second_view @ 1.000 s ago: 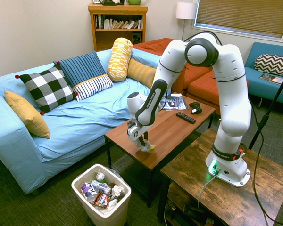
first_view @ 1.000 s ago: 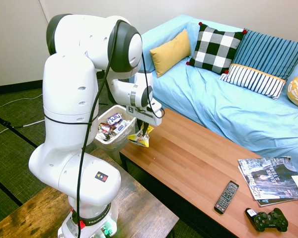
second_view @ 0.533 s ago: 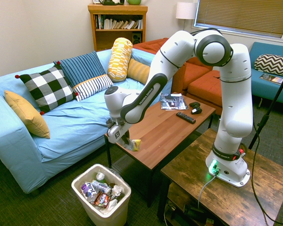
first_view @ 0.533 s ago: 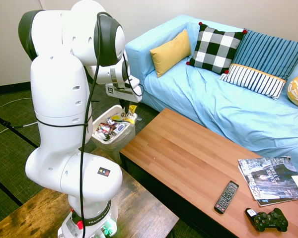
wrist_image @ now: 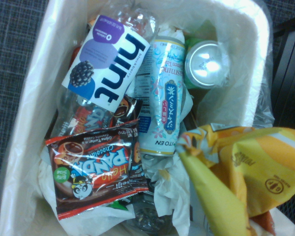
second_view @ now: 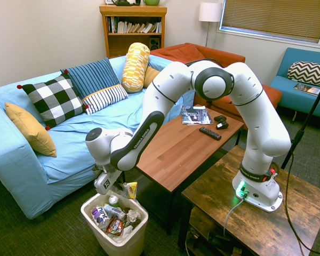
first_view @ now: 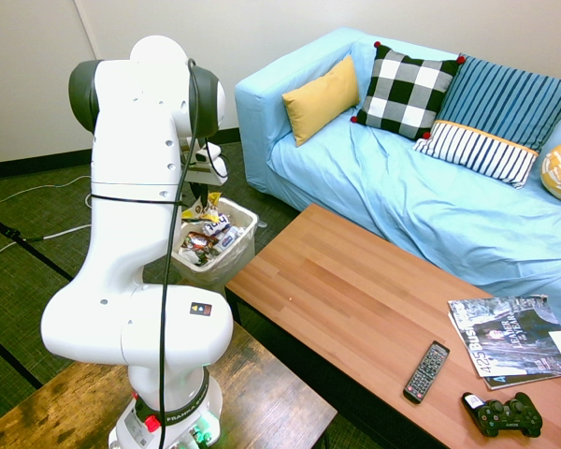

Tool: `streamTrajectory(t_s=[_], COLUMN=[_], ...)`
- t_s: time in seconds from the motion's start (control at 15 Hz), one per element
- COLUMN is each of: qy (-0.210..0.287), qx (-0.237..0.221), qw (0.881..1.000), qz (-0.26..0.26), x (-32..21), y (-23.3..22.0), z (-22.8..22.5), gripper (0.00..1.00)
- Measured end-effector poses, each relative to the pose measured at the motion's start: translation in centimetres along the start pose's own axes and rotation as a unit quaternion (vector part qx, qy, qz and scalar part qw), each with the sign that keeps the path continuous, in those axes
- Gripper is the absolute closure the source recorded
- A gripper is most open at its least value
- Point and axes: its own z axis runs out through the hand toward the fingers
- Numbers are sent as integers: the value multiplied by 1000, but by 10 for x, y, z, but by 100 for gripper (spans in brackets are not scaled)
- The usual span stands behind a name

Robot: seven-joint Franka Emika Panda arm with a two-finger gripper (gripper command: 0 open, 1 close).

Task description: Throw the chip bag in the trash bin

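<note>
The chip bag (second_view: 131,190), yellow and white foil, hangs just above the open top of the trash bin (second_view: 129,241). My gripper (second_view: 122,185) is shut on its upper end. In the first exterior view the arm partly hides the gripper (first_view: 204,193), and the chip bag (first_view: 206,210) dangles over the off-white trash bin (first_view: 247,227) on the floor beside the table's end. Close up in the wrist view, the crumpled chip bag (wrist_image: 246,172) overlaps the trash bin (wrist_image: 12,147), which holds bottles, a can and candy wrappers.
A long wooden coffee table (first_view: 355,299) stands right beside the bin, with a remote (first_view: 426,370), game controller (first_view: 502,415) and magazine (first_view: 514,339) at its far end. A blue sofa (first_view: 402,196) runs behind it. A dark wood side table (first_view: 262,398) bears the arm.
The arm has swung from over the coffee table's end out past its edge, carrying the chip bag to above the trash bin. The gripper has stayed shut on it.
</note>
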Motion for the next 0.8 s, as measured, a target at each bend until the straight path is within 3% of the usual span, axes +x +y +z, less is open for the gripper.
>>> streamTrajectory(t_s=[0.8], qy=[-2], qx=[-5], qw=[1000], qz=[6], x=[13], y=[-4], z=[7], gripper=[0])
